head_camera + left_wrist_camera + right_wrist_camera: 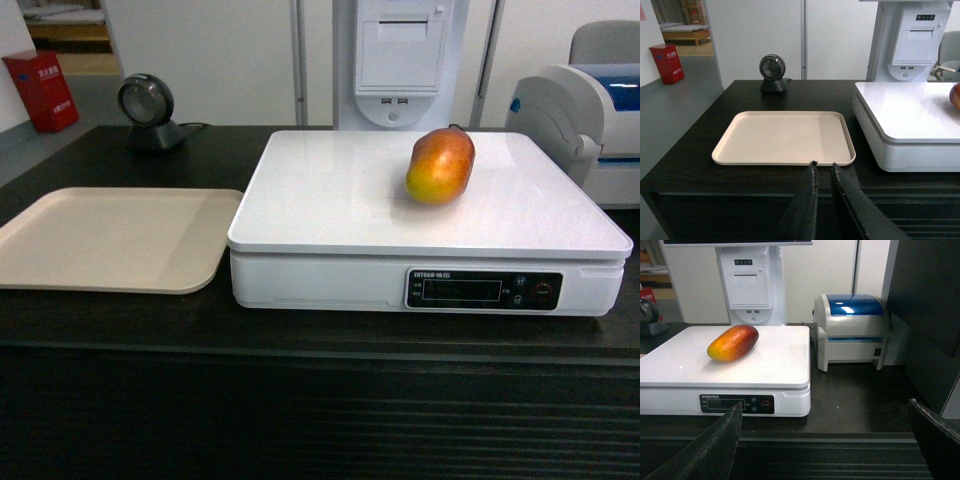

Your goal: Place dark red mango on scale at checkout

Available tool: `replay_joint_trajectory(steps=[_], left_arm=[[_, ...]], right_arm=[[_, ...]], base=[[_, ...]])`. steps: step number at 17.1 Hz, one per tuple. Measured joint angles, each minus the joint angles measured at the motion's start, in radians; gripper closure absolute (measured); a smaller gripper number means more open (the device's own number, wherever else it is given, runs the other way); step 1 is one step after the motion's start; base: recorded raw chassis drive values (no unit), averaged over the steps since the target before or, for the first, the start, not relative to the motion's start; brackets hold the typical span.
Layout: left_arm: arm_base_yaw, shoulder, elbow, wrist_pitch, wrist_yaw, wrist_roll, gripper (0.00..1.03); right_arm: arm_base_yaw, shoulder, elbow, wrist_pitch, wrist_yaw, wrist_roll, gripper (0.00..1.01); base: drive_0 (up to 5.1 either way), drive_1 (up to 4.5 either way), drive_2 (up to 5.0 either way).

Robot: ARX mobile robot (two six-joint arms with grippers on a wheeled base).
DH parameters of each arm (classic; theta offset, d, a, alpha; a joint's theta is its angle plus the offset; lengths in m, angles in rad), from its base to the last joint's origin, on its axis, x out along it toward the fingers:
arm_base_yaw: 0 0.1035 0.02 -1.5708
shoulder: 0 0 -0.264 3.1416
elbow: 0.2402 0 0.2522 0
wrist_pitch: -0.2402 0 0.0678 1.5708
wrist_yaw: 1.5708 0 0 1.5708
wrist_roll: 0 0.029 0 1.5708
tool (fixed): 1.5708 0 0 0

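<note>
A round black scanner [147,112] stands at the far left of the dark tabletop [320,330], with a flat beige tray [110,240] in front of it. The left claw [823,166] hangs well back from the tray's near edge, jaws nearly together, nothing in them. Beside the tray sits the white scale [430,225] — the dark red mango [440,165] lies on its platform. The right claw [825,415] gapes wide, empty. A blue-topped printer [852,330] stands at the right.
</note>
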Motion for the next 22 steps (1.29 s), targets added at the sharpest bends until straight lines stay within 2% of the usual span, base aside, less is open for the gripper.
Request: replay_joint_trajectory(steps=[3,9,22], left_arm=[[0.0,0.0,0.0,0.001,0.0,0.0,0.56],[0.0,0.0,0.0,0.001,0.0,0.0,0.04],[0.0,0.0,0.0,0.001,0.0,0.0,0.05]], right_arm=[[0.0,0.0,0.0,0.0,0.0,0.0,0.03],[0.0,0.0,0.0,0.0,0.0,0.0,0.03],[0.0,0.0,0.0,0.0,0.0,0.0,0.03]], base=[[0.0,0.0,0.0],[0.0,0.0,0.0],[0.0,0.0,0.0]])
